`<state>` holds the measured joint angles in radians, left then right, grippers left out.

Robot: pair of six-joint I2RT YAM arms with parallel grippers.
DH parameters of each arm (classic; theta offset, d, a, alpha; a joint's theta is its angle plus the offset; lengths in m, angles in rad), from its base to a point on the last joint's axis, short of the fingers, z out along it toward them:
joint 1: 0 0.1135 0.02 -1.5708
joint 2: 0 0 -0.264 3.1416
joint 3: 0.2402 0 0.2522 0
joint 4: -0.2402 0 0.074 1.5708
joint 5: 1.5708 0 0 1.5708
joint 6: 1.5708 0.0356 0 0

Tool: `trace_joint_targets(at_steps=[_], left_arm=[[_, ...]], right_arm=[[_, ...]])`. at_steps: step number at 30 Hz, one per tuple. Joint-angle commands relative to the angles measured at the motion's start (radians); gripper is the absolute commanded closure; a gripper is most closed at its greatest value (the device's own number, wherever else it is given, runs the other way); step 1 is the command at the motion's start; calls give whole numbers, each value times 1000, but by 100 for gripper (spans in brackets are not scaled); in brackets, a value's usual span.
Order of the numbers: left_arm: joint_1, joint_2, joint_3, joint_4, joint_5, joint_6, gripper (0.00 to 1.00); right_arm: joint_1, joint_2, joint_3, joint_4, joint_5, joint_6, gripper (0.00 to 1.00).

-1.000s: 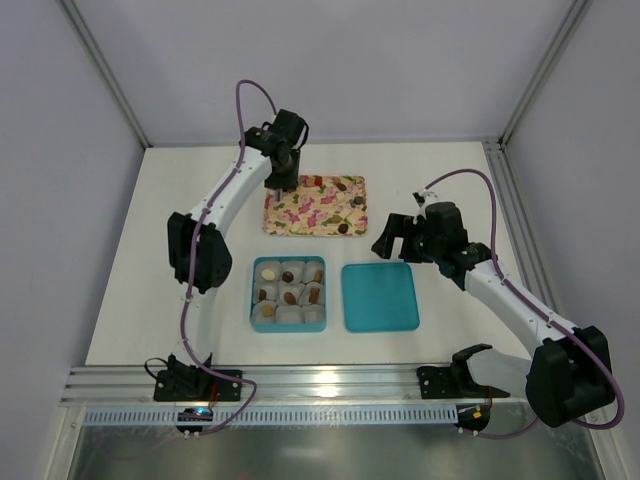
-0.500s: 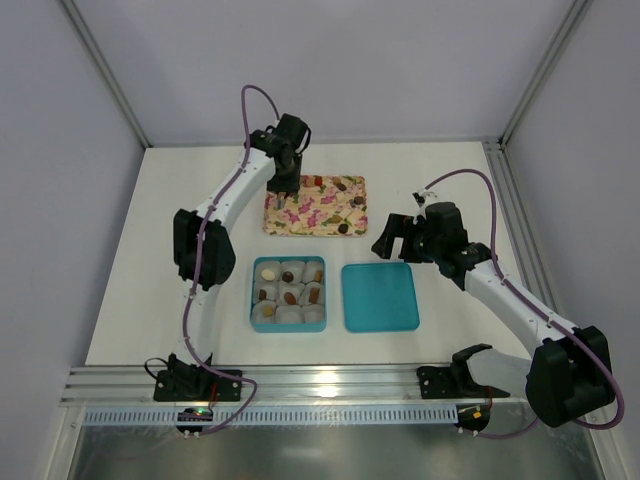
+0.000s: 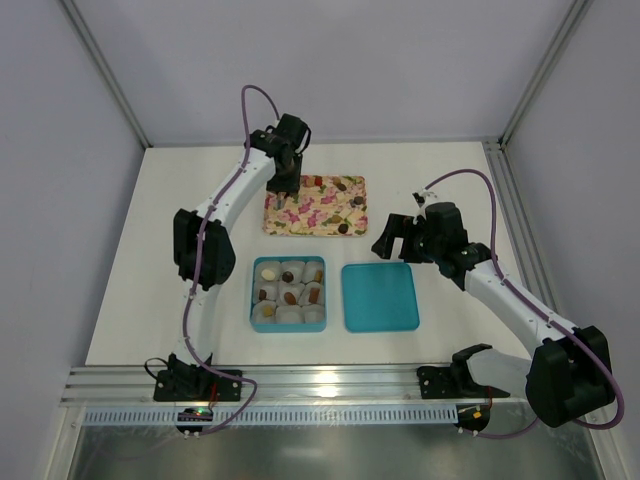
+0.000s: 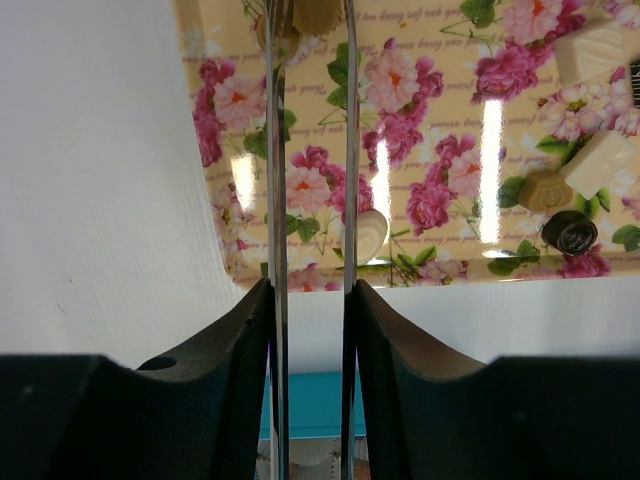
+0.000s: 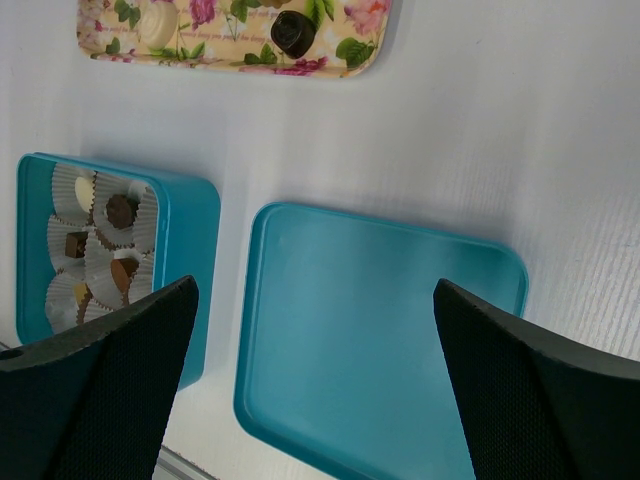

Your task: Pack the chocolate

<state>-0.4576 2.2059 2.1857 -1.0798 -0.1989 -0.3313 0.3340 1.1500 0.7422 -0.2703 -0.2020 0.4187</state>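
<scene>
Several chocolates lie on the pink floral tray [image 3: 315, 207]: a cream heart [image 4: 368, 232], a tan one [image 4: 545, 190], a dark round one [image 4: 570, 233] and cream blocks [image 4: 600, 165]. My left gripper [image 3: 283, 188] is lowered over the tray's far left corner. Its thin metal blades [image 4: 310, 8] stand a narrow gap apart, with a tan chocolate [image 4: 316, 14] seen between them at the frame's top edge. The teal box [image 3: 288, 293] holds paper cups, several with chocolates in them. My right gripper [image 3: 390, 238] is open and empty above the teal lid [image 3: 380, 297].
In the right wrist view the open gripper [image 5: 315, 290] hovers over the lid [image 5: 380, 330], with the box [image 5: 190, 220] to its left and the tray's near edge [image 5: 360, 60] with a dark chocolate [image 5: 293, 32] above. White table lies all around.
My left arm shifted slightly over the tray's corner, then held still. The right arm has not moved.
</scene>
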Motion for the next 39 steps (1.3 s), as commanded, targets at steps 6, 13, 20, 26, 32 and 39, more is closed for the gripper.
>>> trace_joint_targets(at_steps=[6,13,20,26,32,39], left_arm=[[5,-45,8,26,-16,17,63],[4,-55,0,24,-20,18,63],[4,-57,5,20,-23,21,62],[4,-63,0,20,-27,21,62],[5,-77,2,20,-30,26,62],[4,-55,6,14,-10,28,62]], right_arm=[[3,-15,-4,36,3,-9,0],[3,-26,-7,34,1,-6,0],[3,-27,-9,33,1,-6,0],[2,-27,-9,34,1,-6,0],[2,-22,-10,39,-2,-4,0],[3,-26,-15,40,-1,-4,0]])
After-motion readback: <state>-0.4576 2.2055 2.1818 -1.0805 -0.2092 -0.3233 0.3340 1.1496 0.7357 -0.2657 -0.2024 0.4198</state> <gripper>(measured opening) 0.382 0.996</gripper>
